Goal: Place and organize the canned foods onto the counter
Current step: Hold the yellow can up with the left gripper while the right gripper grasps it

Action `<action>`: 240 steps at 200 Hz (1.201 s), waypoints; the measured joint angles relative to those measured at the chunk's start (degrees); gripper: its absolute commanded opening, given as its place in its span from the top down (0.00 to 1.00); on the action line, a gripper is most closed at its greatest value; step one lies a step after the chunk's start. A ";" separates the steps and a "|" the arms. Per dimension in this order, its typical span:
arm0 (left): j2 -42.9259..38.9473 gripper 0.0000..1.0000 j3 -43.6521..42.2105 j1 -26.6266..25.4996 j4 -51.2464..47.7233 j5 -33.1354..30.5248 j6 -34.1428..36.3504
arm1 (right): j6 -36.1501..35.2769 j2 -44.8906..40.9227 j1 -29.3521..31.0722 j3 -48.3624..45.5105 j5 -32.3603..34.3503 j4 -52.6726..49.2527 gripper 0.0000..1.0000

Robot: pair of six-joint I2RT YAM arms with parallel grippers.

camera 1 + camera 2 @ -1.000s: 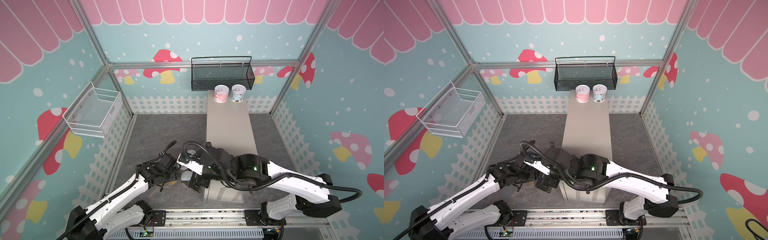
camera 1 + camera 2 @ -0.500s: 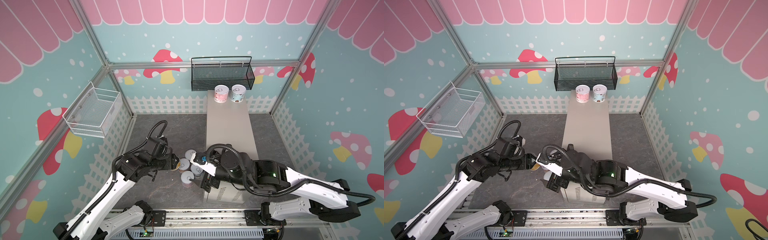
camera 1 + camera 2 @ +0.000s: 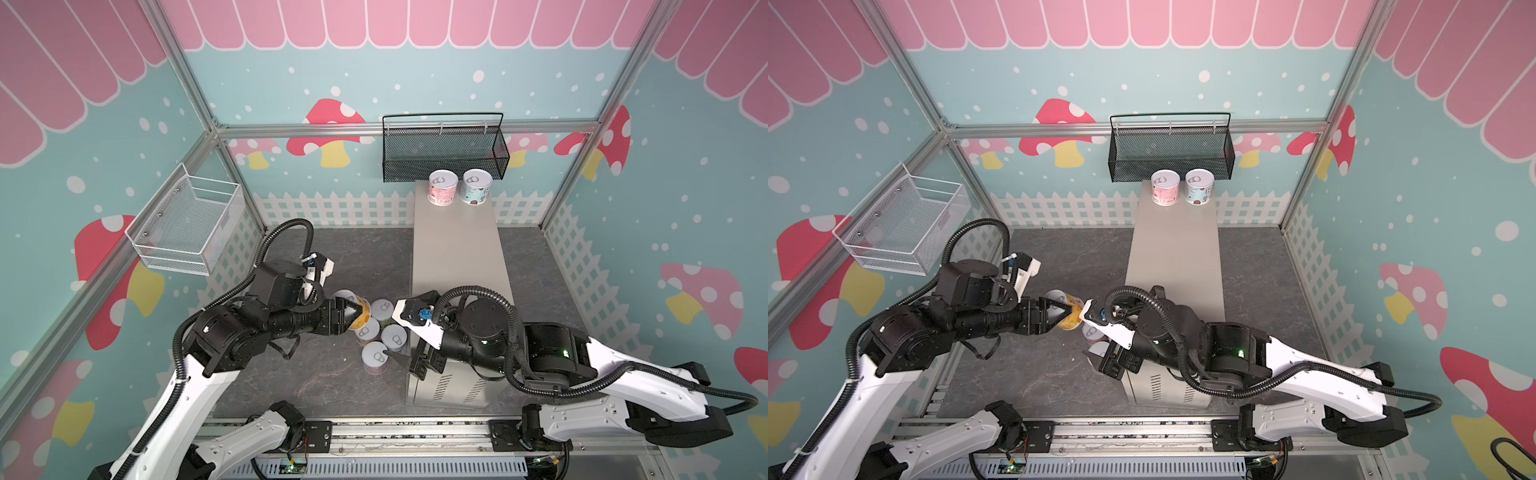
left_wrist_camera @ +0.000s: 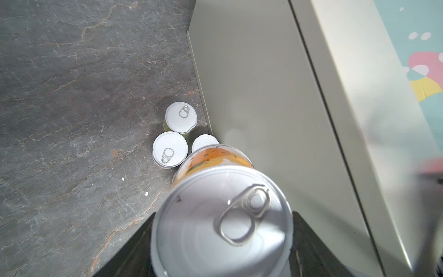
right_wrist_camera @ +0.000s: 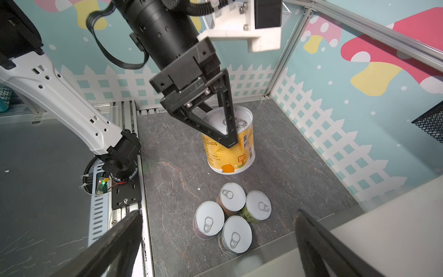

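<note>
Two of seven cans stood on the counter — a pink can and a white-blue can, side by side at its far end, just under the black basket. A third, the yellow can, was pinched in the left gripper and held tilted above the floor beside the counter's near end (not over its top yet, by my reading). The other four cans sat upright in a tight cluster on the floor, close by the counter's side. I judged the job under a third done: one can to set down, four to fetch. The right gripper hung over that cluster with jaws spread wide, holding nothing. Both baskets looked empty — the white basket plainly so, the black one probably, since its mesh hid part of its bottom.
</note>
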 measured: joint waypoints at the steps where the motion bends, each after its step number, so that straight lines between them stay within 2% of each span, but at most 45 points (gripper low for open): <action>1: 0.00 0.63 0.09 0.00 -0.07 0.02 0.02 | 0.00 0.02 0.00 0.00 -0.02 0.00 0.00; 66: 0.00 0.64 8.00 0.00 -3.54 3.45 1.16 | -0.70 0.09 0.02 0.39 -1.18 -0.50 0.00; 135: 1.01 0.64 14.64 0.00 -5.31 10.01 3.48 | -3.89 3.48 0.02 7.93 -0.59 -2.05 0.01; 194: 2.12 0.64 16.39 0.00 -5.84 14.80 4.48 | -6.47 10.49 0.02 13.94 -2.43 -2.03 0.00; 240: 2.75 0.64 16.39 0.00 -5.68 17.11 4.52 | -7.48 15.93 0.02 17.64 -0.92 -2.05 0.00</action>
